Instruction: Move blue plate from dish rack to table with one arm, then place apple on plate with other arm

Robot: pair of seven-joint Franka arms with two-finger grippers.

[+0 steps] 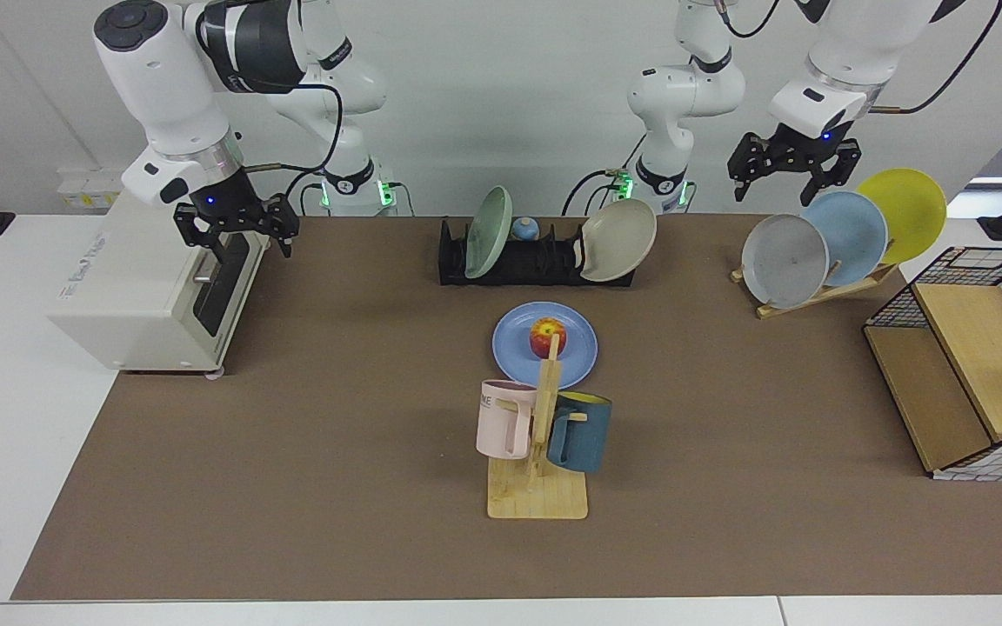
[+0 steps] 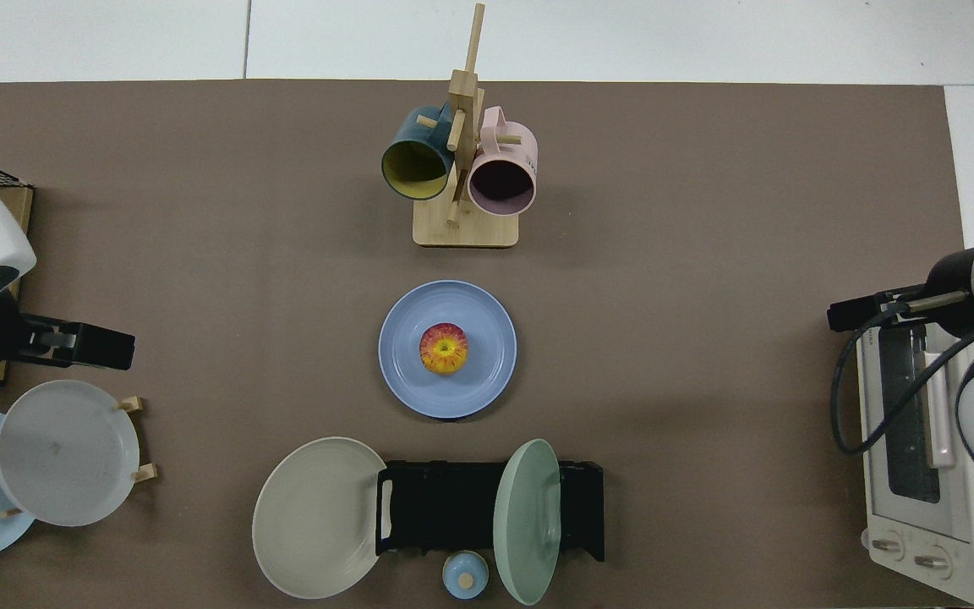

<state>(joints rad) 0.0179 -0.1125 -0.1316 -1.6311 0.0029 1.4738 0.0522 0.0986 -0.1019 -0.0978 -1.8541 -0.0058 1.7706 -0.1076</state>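
1. The tabletop point(image 1: 310, 487) carries the blue plate point(image 1: 575, 356) flat at its middle, between the dish rack point(image 1: 536, 261) and a wooden mug stand point(image 1: 537, 487), so the task looks done. The largest risk left is any further arm travel across the centre, which could knock the stand or sweep the plate.
2. The right hand point(image 1: 236, 228) hangs over the front edge of a white oven point(image 1: 144, 287), fingers spread apart and holding nothing. If it drops or swings low, it could strike the oven door or handle.
3. The left hand point(image 1: 792, 169), fingers likewise apart and empty, hovers high above the table, to the side of a wooden rack point(image 1: 823, 291) of leaning grey, pale blue and yellow plates. A downward drift towards the rack could tip one out.
4. In the dish rack a green plate point(image 1: 488, 233) stands upright and a beige plate point(image 1: 618, 239) leans off one end; a bump to the rack could topple either.
5. The apple point(image 1: 547, 336) sits near the centre of the blue plate. Being round, it could roll off if the plate is jolted.
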